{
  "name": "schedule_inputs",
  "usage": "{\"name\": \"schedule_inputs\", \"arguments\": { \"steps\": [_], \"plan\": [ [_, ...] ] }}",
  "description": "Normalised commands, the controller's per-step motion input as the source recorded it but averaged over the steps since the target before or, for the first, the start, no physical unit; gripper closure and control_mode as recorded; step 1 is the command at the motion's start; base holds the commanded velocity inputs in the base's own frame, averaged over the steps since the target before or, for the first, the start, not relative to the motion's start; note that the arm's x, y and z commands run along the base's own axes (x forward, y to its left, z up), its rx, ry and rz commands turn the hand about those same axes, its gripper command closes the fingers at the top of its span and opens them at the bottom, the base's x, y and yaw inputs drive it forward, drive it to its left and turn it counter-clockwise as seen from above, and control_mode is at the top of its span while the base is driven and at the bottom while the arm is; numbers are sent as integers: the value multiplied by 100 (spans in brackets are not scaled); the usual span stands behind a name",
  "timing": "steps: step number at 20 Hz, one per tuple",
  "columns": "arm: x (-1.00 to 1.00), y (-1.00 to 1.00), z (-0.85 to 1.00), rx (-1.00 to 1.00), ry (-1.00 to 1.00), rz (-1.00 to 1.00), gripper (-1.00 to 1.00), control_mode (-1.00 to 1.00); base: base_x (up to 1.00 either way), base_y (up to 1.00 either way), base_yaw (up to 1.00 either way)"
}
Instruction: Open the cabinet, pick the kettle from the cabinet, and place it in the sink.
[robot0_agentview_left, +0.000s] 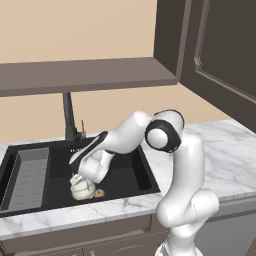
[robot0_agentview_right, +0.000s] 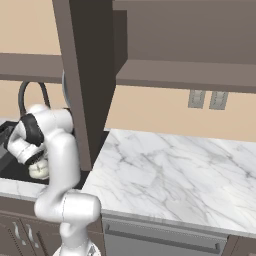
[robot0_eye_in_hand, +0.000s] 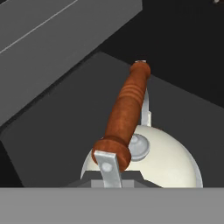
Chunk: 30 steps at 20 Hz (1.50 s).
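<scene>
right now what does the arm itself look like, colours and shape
A glossy white arm of thick rounded segments, with a dark, nearly black band ringing a white cap at the elbow joint. The links taper toward a white hand, and the gripper at its end is small and pale. No cables or markings are visible.

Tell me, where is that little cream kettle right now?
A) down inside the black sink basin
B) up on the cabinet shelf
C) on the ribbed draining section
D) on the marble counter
A: the kettle sits low inside the sink, under the gripper, right of the ribbed draining section.
</scene>
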Motion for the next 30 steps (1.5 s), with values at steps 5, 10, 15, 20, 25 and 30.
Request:
{"name": "schedule_inputs", "arguments": {
  "steps": [5, 10, 15, 20, 25, 30],
  "plan": [
    [20, 16, -37, 0, 0, 3, 100, -100, 0, 0, 0],
    [22, 10, -34, 0, 0, 3, 100, -100, 0, 0, 0],
    [17, 5, -27, 0, 0, 4, -100, -100, 0, 0, 0],
    [17, 6, -27, 0, 0, 4, -100, -100, 0, 0, 0],
    [3, 2, -5, -1, 0, 3, -100, -100, 0, 0, 0],
    [0, 1, 1, -1, 0, 3, -100, -100, 0, 0, 0]
  ]
}}
